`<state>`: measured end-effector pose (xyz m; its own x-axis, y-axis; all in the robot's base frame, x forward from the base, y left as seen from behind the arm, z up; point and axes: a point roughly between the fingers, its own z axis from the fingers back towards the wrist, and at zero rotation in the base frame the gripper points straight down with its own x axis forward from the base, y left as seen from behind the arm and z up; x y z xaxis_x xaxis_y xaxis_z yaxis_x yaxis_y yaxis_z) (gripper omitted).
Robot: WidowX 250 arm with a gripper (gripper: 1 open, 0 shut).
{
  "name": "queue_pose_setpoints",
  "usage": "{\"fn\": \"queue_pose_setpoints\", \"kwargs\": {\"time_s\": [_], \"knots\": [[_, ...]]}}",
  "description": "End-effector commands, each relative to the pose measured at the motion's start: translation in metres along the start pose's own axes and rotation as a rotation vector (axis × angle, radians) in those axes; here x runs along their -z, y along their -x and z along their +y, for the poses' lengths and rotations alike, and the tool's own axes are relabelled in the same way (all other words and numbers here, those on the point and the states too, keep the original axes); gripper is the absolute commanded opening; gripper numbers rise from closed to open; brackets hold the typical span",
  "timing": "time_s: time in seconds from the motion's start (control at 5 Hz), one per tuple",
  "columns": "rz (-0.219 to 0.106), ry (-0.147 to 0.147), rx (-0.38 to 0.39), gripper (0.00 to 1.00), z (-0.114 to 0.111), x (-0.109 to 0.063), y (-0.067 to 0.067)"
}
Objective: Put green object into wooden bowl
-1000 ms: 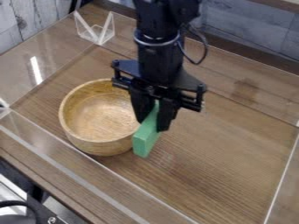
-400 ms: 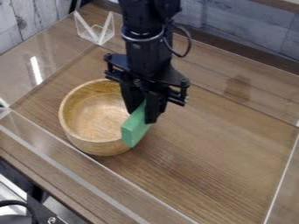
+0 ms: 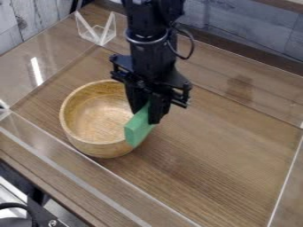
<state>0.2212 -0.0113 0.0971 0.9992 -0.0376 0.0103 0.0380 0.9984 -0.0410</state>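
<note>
My black gripper (image 3: 148, 108) points straight down and is shut on the upper end of the green object (image 3: 141, 129), a bright green bar that hangs almost upright. The bar's lower end is level with the right rim of the wooden bowl (image 3: 85, 117), just in front of that rim from this view. The bowl is round, light tan, and has nothing inside it. It sits on the wooden tabletop, left of the gripper.
Clear acrylic walls (image 3: 130, 184) ring the wooden work surface (image 3: 225, 133) on all sides. A small clear plastic stand (image 3: 95, 29) sits at the back left. A dark cable (image 3: 24, 213) lies outside the front left corner.
The gripper and the green bar have shifted left toward the bowl over the past second and rose slightly. In the last half second they hardly moved.
</note>
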Motion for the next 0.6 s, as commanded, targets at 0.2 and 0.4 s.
{"fn": "queue_pose_setpoints", "kwargs": {"time_s": [0.2,0.4], "knots": [[-0.056,-0.013,-0.019,0.0,-0.011,-0.004,-0.034],[-0.059,-0.015,-0.041,0.0,-0.019,-0.014,-0.038]]}}
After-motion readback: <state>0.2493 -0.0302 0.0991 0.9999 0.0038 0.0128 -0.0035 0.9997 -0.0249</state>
